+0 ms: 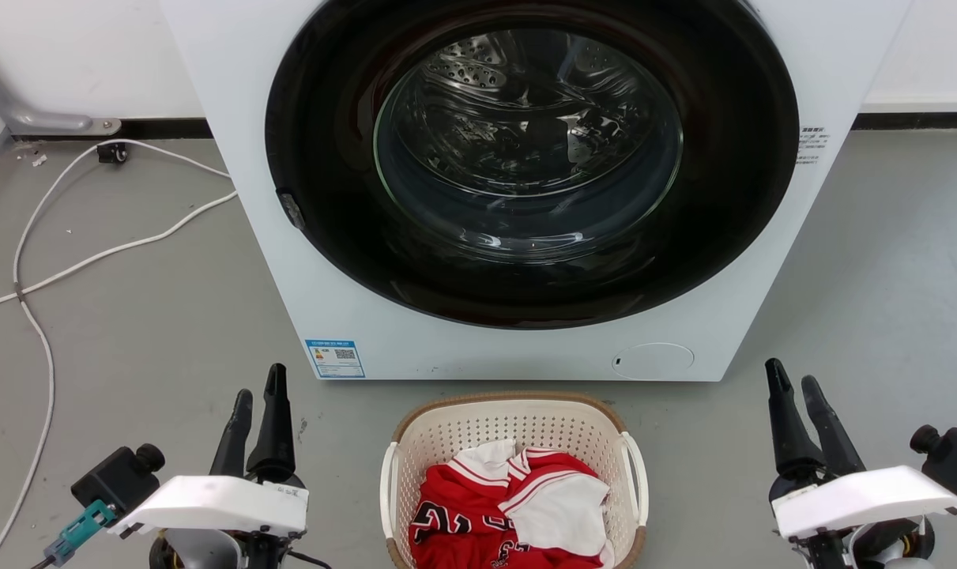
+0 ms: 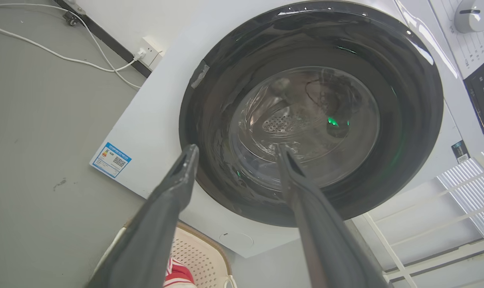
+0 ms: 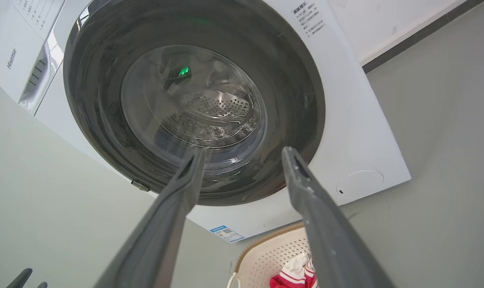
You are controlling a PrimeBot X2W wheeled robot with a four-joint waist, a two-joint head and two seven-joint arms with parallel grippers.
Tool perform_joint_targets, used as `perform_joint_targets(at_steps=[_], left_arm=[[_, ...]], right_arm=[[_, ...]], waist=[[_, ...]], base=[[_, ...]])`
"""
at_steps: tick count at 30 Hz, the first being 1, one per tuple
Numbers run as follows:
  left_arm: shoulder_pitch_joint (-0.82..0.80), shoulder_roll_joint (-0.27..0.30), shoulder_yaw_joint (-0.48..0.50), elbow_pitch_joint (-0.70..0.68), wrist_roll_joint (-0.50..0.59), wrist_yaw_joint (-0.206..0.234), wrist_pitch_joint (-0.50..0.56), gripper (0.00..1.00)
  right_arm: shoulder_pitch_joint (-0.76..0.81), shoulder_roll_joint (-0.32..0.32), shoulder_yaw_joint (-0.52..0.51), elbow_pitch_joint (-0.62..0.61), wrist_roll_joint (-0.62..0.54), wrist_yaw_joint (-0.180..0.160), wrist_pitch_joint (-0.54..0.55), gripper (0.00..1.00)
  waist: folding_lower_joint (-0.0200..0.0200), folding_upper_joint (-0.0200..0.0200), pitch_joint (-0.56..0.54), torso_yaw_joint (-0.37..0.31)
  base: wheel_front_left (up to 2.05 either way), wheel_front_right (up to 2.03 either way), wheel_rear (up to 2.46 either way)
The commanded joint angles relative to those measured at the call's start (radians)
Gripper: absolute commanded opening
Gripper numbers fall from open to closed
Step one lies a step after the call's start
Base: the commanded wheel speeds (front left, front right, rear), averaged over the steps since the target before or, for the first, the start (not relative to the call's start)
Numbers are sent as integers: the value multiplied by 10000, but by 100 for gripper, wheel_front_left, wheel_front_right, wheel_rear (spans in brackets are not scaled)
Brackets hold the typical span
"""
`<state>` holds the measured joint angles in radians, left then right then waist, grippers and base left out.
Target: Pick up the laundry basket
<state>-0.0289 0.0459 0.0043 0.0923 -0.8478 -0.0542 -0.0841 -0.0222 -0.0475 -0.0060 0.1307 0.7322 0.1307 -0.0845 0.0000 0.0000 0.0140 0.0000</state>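
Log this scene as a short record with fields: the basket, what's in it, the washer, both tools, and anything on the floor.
basket: laundry basket on the floor, just in front of the washing machine
contents: red and white clothes
washer door: shut, drum looks empty
left tool: open, left of the basket, not touching it
right tool: open, right of the basket, not touching it
floor: white cable at the left
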Motion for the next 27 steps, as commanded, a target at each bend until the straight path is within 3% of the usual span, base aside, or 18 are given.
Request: perform_joint_targets(at_steps=[1,27], left_arm=[[-22,35,-33,-190,300,-54,-100,100],[297,43,-316,-314,3163,187,-827,100]], right_arm=[[-47,-40,53,-207,-373,0,-90,100],[285,-42,219,-437,-3788,0,-825,100]], waist=[[0,0,3,3],[0,0,88,16]], base=[[0,0,0],[0,0,0]])
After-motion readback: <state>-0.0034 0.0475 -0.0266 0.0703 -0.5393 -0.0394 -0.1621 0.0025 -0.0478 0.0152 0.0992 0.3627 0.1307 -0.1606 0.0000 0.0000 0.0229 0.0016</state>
